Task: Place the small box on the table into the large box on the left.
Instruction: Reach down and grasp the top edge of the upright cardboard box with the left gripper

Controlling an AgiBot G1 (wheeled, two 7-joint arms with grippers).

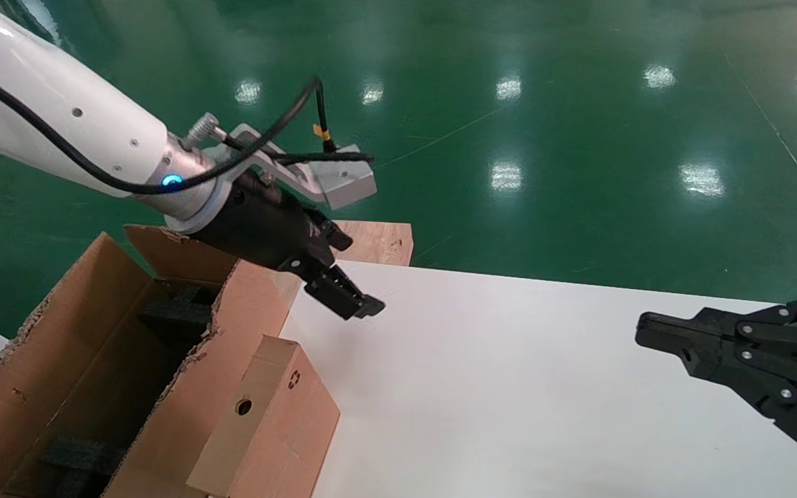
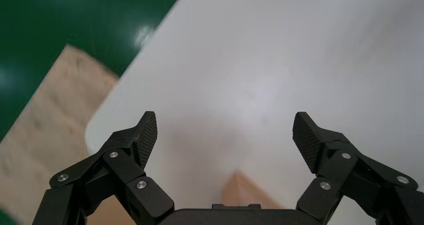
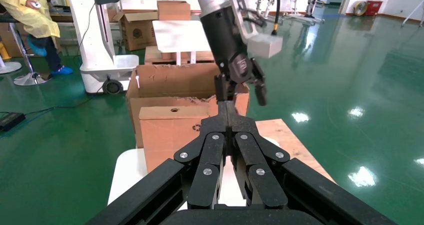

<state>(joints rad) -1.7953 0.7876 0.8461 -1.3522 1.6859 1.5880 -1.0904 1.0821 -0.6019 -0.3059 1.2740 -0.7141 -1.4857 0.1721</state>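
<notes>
The left gripper point(image 1: 343, 294) hangs at centre-left of the head view, spread wide and empty, above the white desk point(image 1: 509, 387). The small box point(image 1: 270, 422) stands at lower left, leaning against the large box point(image 1: 46, 360) — plain brown cardboard with a punched hole and a recycling mark. I judge the gripper should come down square over its narrow width, since smooth card can slip. The right gripper point(image 1: 647, 332), pressed closed, waits at right.

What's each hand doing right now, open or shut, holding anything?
Left hand: open, empty, above the table.
Right hand: shut, empty, parked at the right.
</notes>
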